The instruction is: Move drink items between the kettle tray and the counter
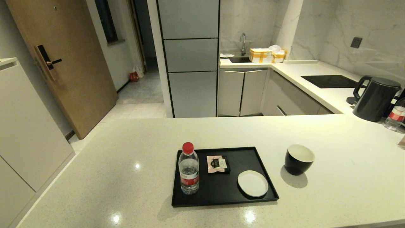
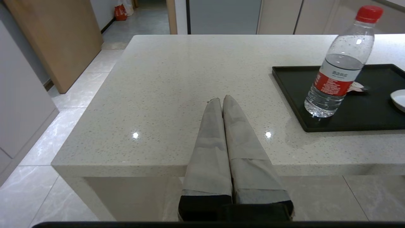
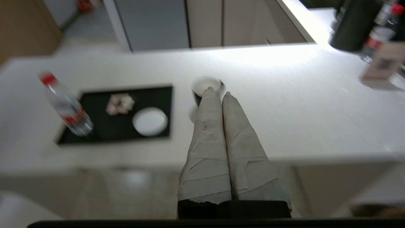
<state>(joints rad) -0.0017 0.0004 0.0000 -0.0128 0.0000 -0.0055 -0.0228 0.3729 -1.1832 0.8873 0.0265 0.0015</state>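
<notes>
The black cup (image 1: 298,159) with its white inside stands upright on the cream speckled counter (image 1: 341,190), just right of the matte black tray (image 1: 221,193). On the tray are a red-capped water bottle (image 1: 189,169), a flat white saucer (image 1: 252,183) and a small tea packet (image 1: 217,164). Neither arm shows in the head view. My right gripper (image 3: 217,91) is shut and empty, off the counter's near edge, its tips lined up in front of the cup (image 3: 205,86). Shut and empty too, my left gripper (image 2: 221,99) hangs over the counter's near left edge, left of the tray (image 2: 348,123).
A black kettle (image 1: 376,98) and another water bottle (image 1: 395,115) stand at the far right of the counter. A black hob panel (image 1: 330,81) lies on the side worktop behind. The floor drops off left of the counter (image 2: 79,95).
</notes>
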